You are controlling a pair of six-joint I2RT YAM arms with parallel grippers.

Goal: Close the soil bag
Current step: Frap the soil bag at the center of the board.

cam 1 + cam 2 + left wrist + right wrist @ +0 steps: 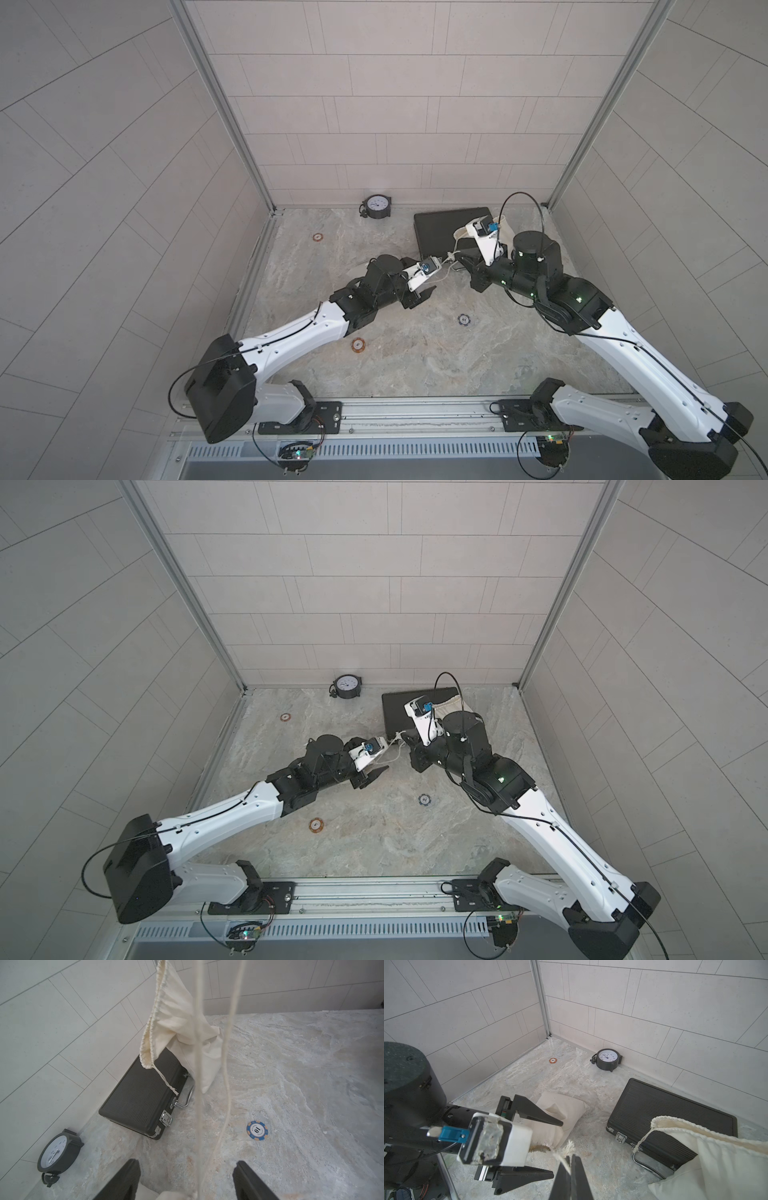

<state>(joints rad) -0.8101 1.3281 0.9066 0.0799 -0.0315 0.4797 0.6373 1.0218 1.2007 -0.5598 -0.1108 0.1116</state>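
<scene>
The right gripper (pixel 571 1158) has its fingers (pixel 580 1178) pressed together on a frayed drawstring (pixel 568 1147) end. Facing it, the left gripper (pixel 557 1149) stands spread, with a cream bag (pixel 566 1109) partly behind it on the table (pixel 591 1088).

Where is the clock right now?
In both top views the clock stands on the table against the back wall, on the left side, just left of the black case.

A lab test cell
I sit bolted to a rail (pixel 415 411), boxed in by tiled walls (pixel 374 104), metal posts (pixel 224 104) and a stone-look top (pixel 415 365).
</scene>
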